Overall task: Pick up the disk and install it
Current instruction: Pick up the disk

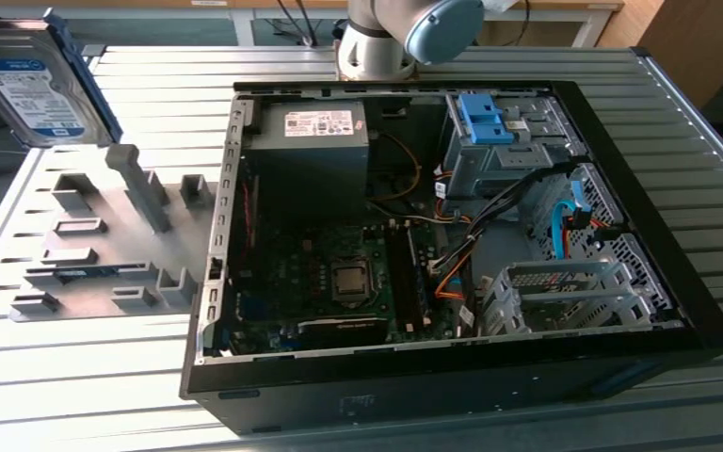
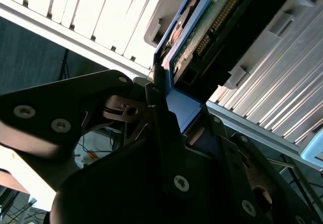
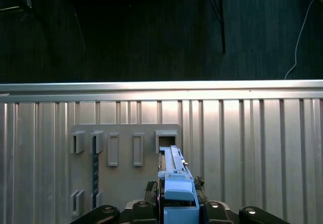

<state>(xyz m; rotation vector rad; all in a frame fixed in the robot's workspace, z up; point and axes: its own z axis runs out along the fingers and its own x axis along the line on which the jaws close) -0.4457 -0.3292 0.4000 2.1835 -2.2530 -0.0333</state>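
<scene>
The disk (image 1: 29, 85), silver with a white-and-blue label and a blue rail frame, hangs in the air at the exterior view's upper left, above the far end of the grey fixture plate (image 1: 86, 282). In the second wrist view my gripper (image 2: 184, 115) is shut on the disk (image 2: 202, 37), with its dark fingers (image 2: 160, 103) pressed on the blue frame and the green circuit board facing the camera. The first wrist view looks along the disk's blue rail (image 3: 175, 178), which is held over the plate's slots (image 3: 126, 148).
An open computer case (image 1: 663, 188) lies on the slatted metal table (image 1: 60, 395). Inside are a grey power supply (image 1: 312, 141), a motherboard (image 1: 336, 273), cables, and a drive cage with a blue bracket (image 1: 481, 118). The arm's base (image 1: 387, 38) stands behind the case.
</scene>
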